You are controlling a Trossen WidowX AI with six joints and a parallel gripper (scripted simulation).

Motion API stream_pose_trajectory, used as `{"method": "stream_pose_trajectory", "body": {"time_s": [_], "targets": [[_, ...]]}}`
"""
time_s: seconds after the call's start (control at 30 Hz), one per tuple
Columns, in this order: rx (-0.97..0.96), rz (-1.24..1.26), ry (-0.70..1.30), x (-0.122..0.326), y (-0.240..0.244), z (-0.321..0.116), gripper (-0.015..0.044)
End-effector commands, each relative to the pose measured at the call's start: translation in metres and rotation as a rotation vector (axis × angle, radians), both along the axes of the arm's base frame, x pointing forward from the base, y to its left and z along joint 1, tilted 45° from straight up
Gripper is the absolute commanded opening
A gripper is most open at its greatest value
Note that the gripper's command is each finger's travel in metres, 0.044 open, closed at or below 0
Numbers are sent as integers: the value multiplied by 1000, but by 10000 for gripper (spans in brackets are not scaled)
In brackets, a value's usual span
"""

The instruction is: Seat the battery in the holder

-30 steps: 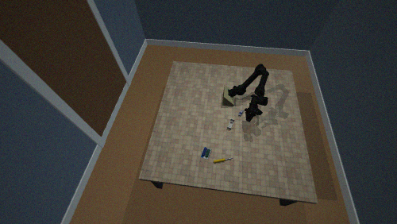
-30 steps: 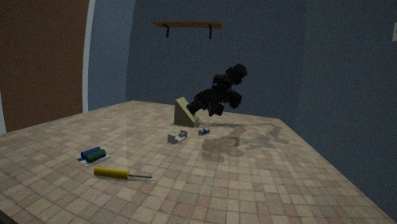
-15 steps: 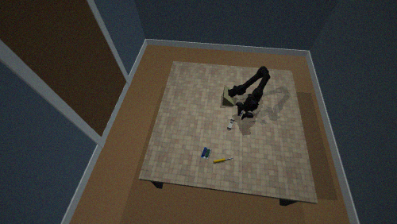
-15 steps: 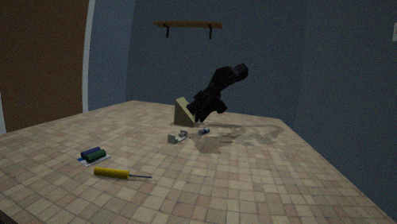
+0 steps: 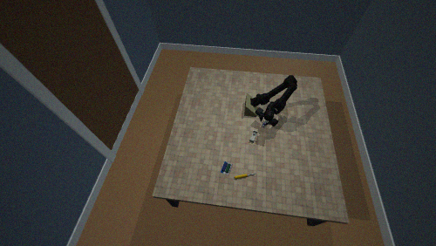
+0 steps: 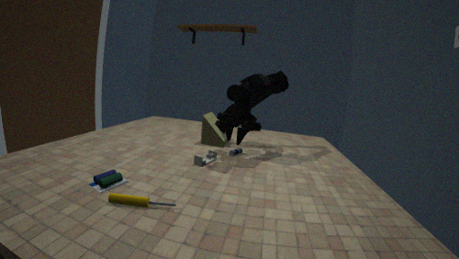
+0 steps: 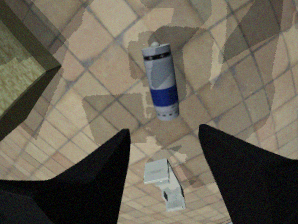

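Observation:
The battery [image 5: 264, 124] [image 6: 236, 152] [image 7: 161, 80], grey with a blue band and a black ring, lies on its side on the table. In the wrist view its terminal nub points up the picture and its flat end points towards the holder. The pale holder [image 5: 254, 137] [image 6: 205, 159] [image 7: 157, 171] stands a short way off, with no battery in it; its spring cannot be made out. My gripper [image 6: 234, 141] [image 7: 164, 132] is open and empty, fingers pointing down above the table. In the wrist view the battery shows beyond the fingertips and the holder between the fingers.
An olive wedge block [image 5: 249, 107] [image 6: 212, 132] [image 7: 20, 75] stands close beside the gripper. Farther off lie a blue and a green cylinder [image 5: 228, 167] [image 6: 110, 180] on a small card, and a yellow-handled screwdriver [image 5: 241, 176] [image 6: 129, 200].

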State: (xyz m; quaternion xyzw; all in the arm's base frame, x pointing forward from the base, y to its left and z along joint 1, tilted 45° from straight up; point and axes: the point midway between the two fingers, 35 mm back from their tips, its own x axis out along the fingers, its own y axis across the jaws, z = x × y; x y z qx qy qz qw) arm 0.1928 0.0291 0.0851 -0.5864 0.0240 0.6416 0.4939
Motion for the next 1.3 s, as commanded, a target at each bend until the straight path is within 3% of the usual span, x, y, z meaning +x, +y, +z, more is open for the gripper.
{"method": "stream_pose_trajectory", "body": {"time_s": [0.0,1.27], "targets": [[93,169,-69,-13,7,7,237],[94,169,-70,-8,40,-25,237]]}}
